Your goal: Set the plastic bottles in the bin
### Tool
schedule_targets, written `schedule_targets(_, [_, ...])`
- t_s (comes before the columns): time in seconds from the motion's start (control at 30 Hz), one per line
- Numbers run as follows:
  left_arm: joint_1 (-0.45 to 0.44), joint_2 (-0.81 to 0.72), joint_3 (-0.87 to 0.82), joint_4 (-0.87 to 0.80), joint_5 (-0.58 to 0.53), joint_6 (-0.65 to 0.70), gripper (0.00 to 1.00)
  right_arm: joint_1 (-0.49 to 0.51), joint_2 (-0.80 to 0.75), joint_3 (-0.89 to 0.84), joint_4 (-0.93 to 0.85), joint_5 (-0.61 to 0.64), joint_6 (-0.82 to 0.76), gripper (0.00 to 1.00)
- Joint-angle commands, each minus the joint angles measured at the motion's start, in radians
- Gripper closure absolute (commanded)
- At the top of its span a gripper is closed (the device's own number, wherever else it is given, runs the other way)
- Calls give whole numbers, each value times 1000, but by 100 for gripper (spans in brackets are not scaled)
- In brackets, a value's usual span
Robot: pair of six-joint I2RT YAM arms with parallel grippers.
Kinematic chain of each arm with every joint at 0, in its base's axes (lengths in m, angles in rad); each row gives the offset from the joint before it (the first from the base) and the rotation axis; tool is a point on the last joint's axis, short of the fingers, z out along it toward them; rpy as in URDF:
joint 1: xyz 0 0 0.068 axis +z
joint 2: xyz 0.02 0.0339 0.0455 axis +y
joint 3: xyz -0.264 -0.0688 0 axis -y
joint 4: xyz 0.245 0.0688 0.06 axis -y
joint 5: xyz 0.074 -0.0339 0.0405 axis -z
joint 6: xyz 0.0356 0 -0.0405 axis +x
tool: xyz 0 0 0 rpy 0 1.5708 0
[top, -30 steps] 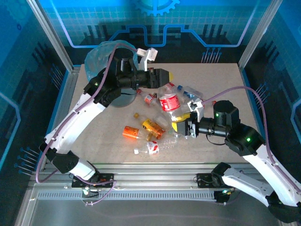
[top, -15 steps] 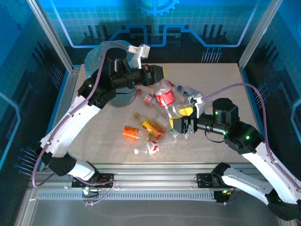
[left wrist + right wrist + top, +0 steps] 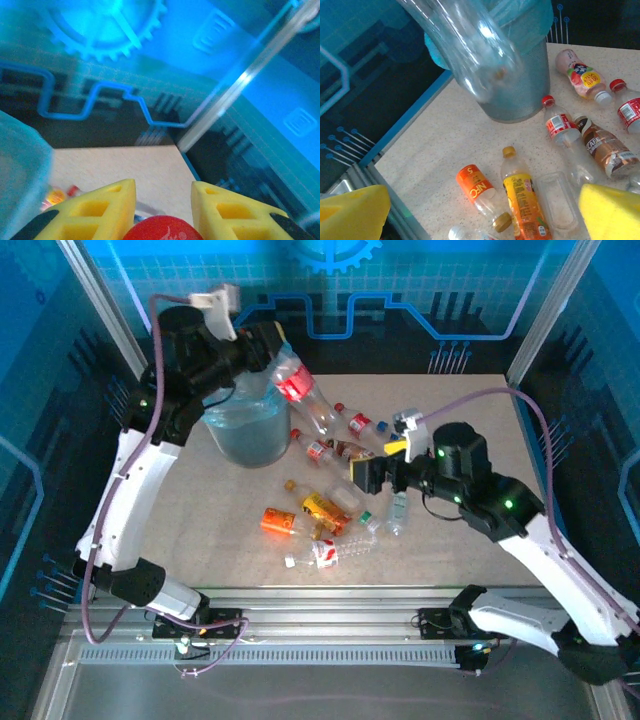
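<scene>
Pinches a red-label bottle in the left gripper, lifted just beside the bin rim, likely to tip it in, while hovering the right gripper, fingers spread, above loose bottles on the table, seemingly for the next pick.

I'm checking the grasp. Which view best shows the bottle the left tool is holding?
Top external: the red-labelled bottle shows nearly whole, by the bin. Left wrist shows a red sliver of it between the fingers of the left tool; right wrist shows its clear body blurred.
</scene>
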Motion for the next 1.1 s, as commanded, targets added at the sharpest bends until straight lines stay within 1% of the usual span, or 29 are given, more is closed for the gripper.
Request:
schedule_targets(0.0, [50, 42, 110, 26, -85, 98, 100, 19, 110, 91, 7, 17, -9, 2])
schedule_targets(0.13, [94, 105, 214, 20, -178, 195, 100, 21, 228, 176, 21, 3, -33, 3])
schedule_targets(0.23, [129, 147, 242, 26, -246, 248, 100, 21, 310, 243, 40, -18, -36, 3])
schedule_targets(0.3, [155, 173, 251, 37, -260, 264, 100, 23, 357, 288, 40, -38, -37, 4])
schedule_targets(0.43, [215, 219, 266, 50, -245, 247, 100, 25, 437, 357, 24, -83, -47, 4])
schedule_targets(0.6, [248, 278, 247, 54, -266, 319, 100, 29, 491, 373, 23, -108, -48, 4])
schedule_targets(0.73, [253, 309, 175, 94, -258, 360, 100, 29, 513, 380, 26, -130, -36, 4])
schedule_targets(0.83, [251, 337, 111, 128, -238, 363, 100, 33, 525, 380, 17, -137, -40, 5])
schedule_targets(0.97, [251, 378, 75, 113, -212, 373, 100, 32, 531, 365, -2, -127, -47, 4])
schedule_targets(1.07, [251, 414, 78, 57, -181, 349, 100, 32, 534, 354, -9, -124, -39, 4])
